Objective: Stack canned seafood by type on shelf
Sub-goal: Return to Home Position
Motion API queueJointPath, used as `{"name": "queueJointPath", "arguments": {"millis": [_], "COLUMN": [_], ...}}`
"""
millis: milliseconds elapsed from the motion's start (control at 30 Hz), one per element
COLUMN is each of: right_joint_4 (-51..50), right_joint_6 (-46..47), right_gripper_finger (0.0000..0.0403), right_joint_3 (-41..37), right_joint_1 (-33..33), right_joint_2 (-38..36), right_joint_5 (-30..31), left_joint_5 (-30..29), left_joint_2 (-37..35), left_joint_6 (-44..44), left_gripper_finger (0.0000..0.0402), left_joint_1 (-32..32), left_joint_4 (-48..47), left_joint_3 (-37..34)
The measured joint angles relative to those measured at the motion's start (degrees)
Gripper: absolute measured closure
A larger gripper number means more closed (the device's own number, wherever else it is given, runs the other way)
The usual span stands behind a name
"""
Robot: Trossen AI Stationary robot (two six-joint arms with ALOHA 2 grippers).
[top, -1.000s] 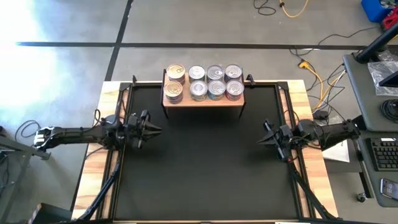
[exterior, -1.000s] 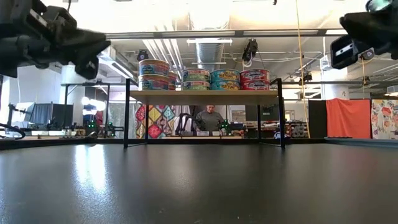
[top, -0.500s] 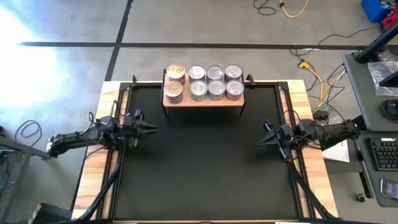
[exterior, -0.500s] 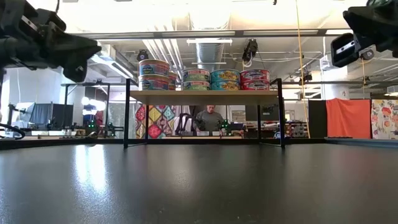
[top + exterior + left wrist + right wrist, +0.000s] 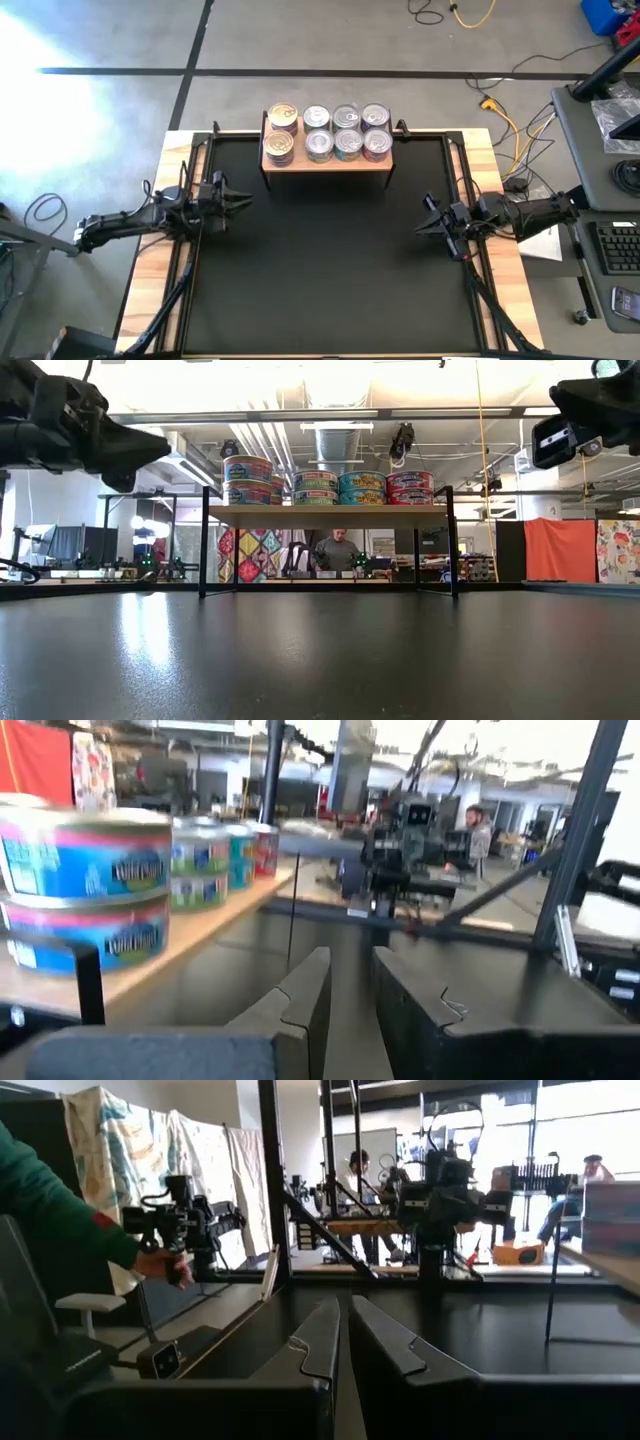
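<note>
The shelf (image 5: pixel 326 163) stands at the far middle of the black table. On it the tins (image 5: pixel 331 131) sit in two rows of low stacks: gold lids (image 5: pixel 282 116) at the left end, silver lids on the rest. The low view shows blue-labelled tins (image 5: pixel 248 479) at the left, then green, teal and red (image 5: pixel 410 487). My left gripper (image 5: pixel 247 199) hovers near the table's left side, pointing right, its fingers (image 5: pixel 312 992) a narrow gap apart and holding nothing. My right gripper (image 5: pixel 418 229) hovers near the right side, pointing left, shut and empty (image 5: pixel 345 1326).
The black tabletop (image 5: pixel 330 270) between the arms is bare. It has wooden edges (image 5: pixel 150 280) and black frame rails along both sides. A person (image 5: pixel 338 550) stands far behind the shelf, and a green sleeve and hand (image 5: pixel 150 1262) show in the right wrist view beyond the table.
My left arm has drawn back toward the table's left edge, and its gripper has swung slightly toward the shelf. The tins and shelf have not moved.
</note>
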Motion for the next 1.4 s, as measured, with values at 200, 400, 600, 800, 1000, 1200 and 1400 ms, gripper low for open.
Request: {"name": "queueJointPath", "arguments": {"millis": [200,400,600,800,1000,1200,1400], "right_joint_4": [-2.64,-4.83,-4.81,-4.79,-4.8,-4.54,-2.68], "right_joint_6": [2.88,3.84,3.81,3.78,3.76,8.49,23.33], "right_gripper_finger": [0.0385,0.0385,0.0385,0.0385,0.0385,0.0385,0.0385], "right_joint_3": [-0.02,0.02,0.02,0.04,0.04,0.04,0.07], "right_joint_1": [0.0,0.0,0.0,0.0,0.0,0.0,0.0], "right_joint_2": [0.0,0.02,0.02,0.02,0.02,0.0,0.02], "right_joint_5": [0.09,0.07,0.05,0.05,0.03,-0.56,-6.55], "left_joint_5": [0.0,0.0,0.0,0.0,0.0,0.0,-0.02], "left_joint_2": [1.2,2.58,3.47,4.12,4.61,5.04,5.18], "left_joint_6": [-1.62,-1.75,-1.75,-1.75,-1.75,-1.75,-1.75], "left_gripper_finger": [0.034,0.034,0.034,0.034,0.034,0.034,0.034], "left_joint_1": [0.0,0.0,0.0,0.0,0.0,0.0,0.0], "left_joint_4": [-4.08,-4.1,-4.1,-4.12,-4.15,-4.17,-4.19], "left_joint_3": [-0.12,-0.12,-0.12,-0.12,-0.1,-0.1,-0.07]}}
